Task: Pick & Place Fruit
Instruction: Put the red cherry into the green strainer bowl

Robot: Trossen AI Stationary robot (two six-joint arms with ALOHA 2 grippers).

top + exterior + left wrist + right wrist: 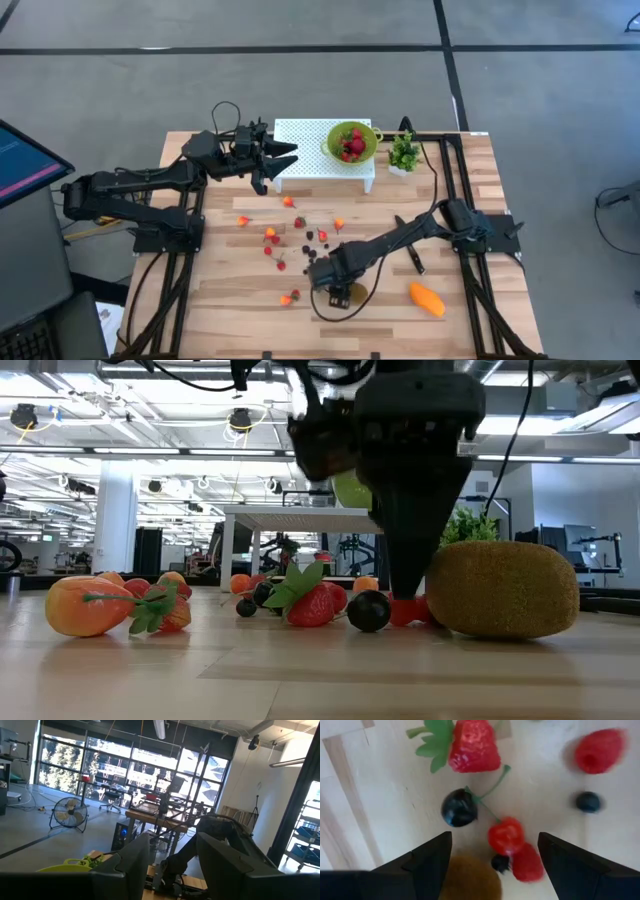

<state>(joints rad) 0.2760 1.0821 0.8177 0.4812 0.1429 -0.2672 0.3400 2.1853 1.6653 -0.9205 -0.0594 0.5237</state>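
Small red, orange and dark fruit pieces (285, 240) lie scattered on the wooden table. A brown kiwi (356, 293) lies near the front, and an orange mango (427, 299) to its right. My right gripper (495, 860) points down, open, low over the kiwi's (470, 881) left end. A red cherry (506, 835) and a small dark berry (499, 863) lie between its fingers. In the low view its fingers (405, 575) reach down just left of the kiwi (505, 588). My left gripper (280, 160) hovers open and holds nothing, beside the white stand (310, 135).
A green bowl (366, 133) holding strawberries sits on the white stand at the back. A small potted plant (403, 155) stands right of it. A slim black knife (415, 260) lies between my right arm and the mango. A strawberry (472, 745) and a dark cherry (460, 807) lie beyond my right gripper.
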